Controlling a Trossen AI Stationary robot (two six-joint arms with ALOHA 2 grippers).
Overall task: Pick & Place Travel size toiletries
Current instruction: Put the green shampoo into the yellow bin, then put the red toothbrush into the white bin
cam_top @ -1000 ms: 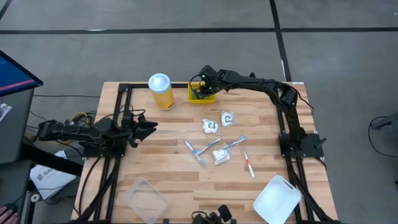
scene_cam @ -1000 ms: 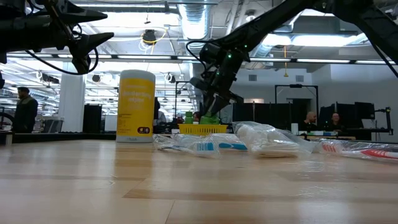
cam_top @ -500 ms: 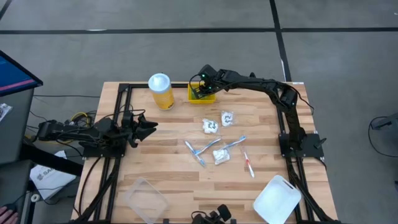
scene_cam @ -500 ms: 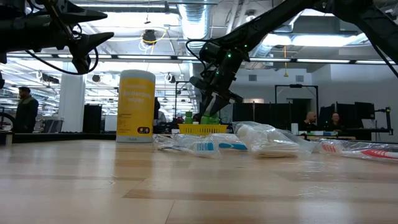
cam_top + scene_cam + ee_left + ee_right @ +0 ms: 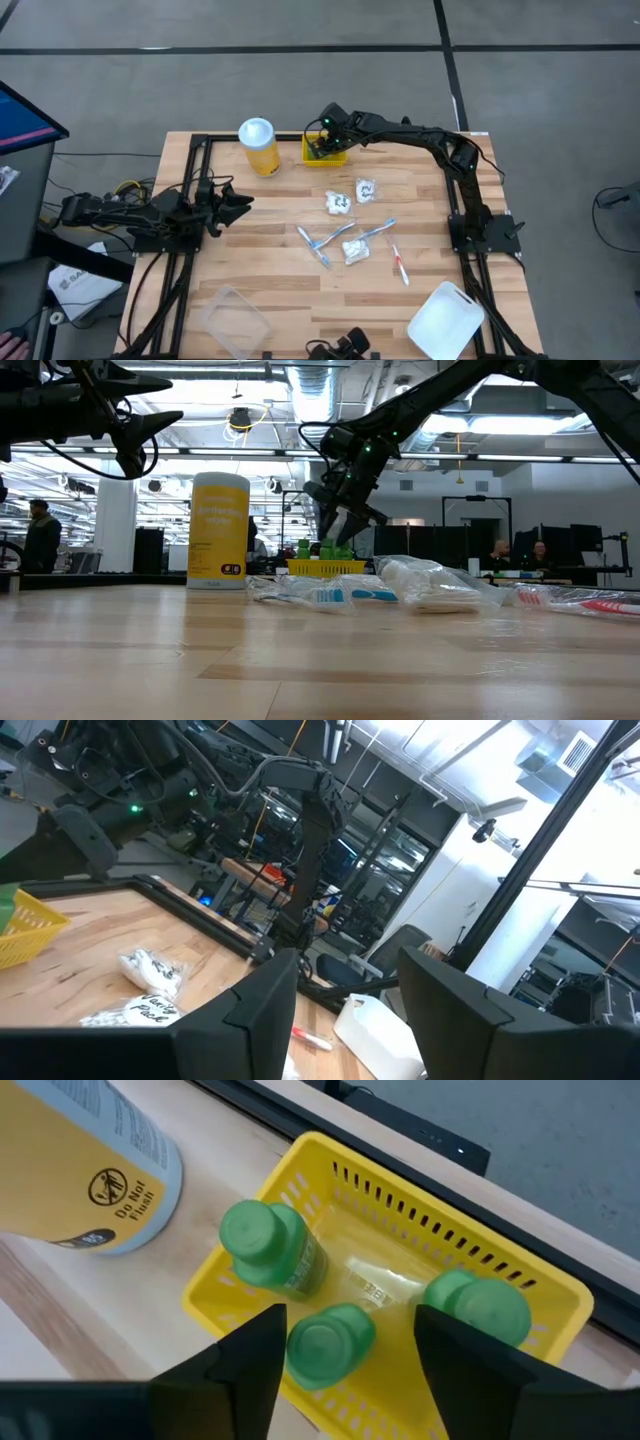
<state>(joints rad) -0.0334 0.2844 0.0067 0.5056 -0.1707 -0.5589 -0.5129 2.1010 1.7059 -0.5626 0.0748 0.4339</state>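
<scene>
A small yellow basket (image 5: 452, 1245) at the table's far edge holds three tiny green bottles (image 5: 268, 1252), (image 5: 330, 1342), (image 5: 482, 1306), all standing upright. My right gripper (image 5: 345, 1365) hangs open just above the basket (image 5: 340, 158), slanting down. Its fingers stand on either side of the middle bottle without touching it. Blue-white toothbrushes (image 5: 335, 238), a red-white one (image 5: 400, 265) and crinkled white packets (image 5: 339, 203), (image 5: 366, 190), (image 5: 356, 251) lie mid-table. My left gripper (image 5: 245, 203) waits open above the table's left side.
A tall yellow jar with a white lid (image 5: 258, 146) stands right beside the basket, on its left. A clear container (image 5: 232, 318) sits at the near left and a white tray (image 5: 447, 320) at the near right. Bare wood lies between the toiletries and the near edge.
My right gripper has opened its fingers while staying in place over the basket. The green bottle between them stands in the basket. Nothing else has moved.
</scene>
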